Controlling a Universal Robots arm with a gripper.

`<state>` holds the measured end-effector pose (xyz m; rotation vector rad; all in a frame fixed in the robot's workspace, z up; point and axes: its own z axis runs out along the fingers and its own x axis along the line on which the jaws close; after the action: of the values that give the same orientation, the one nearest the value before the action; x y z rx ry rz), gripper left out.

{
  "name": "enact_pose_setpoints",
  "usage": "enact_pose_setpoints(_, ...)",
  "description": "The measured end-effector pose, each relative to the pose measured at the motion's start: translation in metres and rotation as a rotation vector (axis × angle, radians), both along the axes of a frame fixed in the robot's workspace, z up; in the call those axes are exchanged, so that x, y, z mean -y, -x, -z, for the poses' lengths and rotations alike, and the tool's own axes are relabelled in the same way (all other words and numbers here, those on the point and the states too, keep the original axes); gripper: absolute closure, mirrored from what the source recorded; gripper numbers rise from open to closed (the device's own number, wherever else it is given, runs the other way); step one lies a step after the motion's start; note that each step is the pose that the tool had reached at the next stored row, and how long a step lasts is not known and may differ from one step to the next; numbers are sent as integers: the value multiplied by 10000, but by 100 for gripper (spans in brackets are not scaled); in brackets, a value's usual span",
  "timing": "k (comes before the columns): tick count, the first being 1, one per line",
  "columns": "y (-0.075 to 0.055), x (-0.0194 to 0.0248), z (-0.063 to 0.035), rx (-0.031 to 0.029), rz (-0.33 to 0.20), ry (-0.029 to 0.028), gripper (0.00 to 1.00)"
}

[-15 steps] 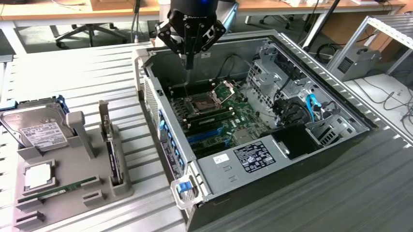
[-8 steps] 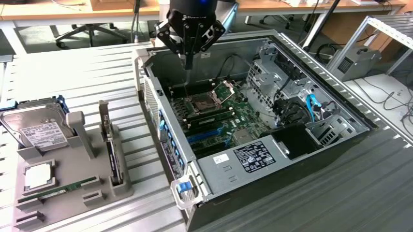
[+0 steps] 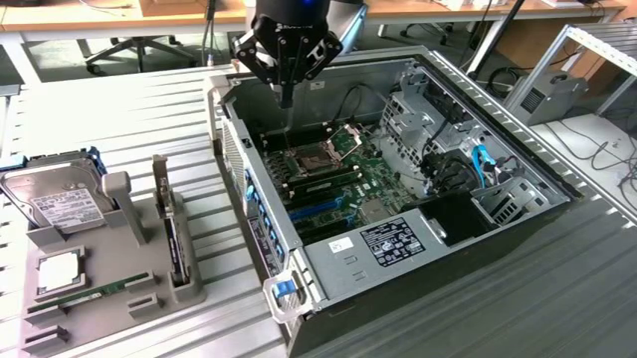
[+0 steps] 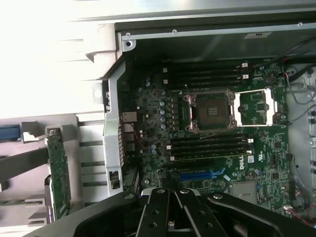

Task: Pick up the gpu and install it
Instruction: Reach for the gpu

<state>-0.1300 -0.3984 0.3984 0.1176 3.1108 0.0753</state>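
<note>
The gpu (image 3: 171,227) stands on edge in a slot of the grey holder (image 3: 139,257), to the exterior view's left of the open computer case (image 3: 329,261). Its silver end bracket points up and away from the camera. In the wrist view the gpu (image 4: 58,173) shows a green circuit-board side beside the case wall. My gripper (image 3: 286,98) hangs over the far end of the case, above the motherboard (image 4: 266,143), well apart from the gpu. Its black fingers (image 4: 159,212) are shut with nothing between them.
The holder also carries a silver hard drive (image 3: 58,200), a square processor (image 3: 60,270) and a green RAM stick (image 3: 92,294). On the motherboard are an open processor socket (image 4: 210,111) and a blue expansion slot (image 4: 197,174). Blue cables (image 3: 482,168) lie by the drive bays.
</note>
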Motion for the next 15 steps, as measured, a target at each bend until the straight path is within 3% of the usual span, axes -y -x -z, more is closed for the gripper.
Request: enact_pose_setpoints(15,60,0,0,3,0,6,89)
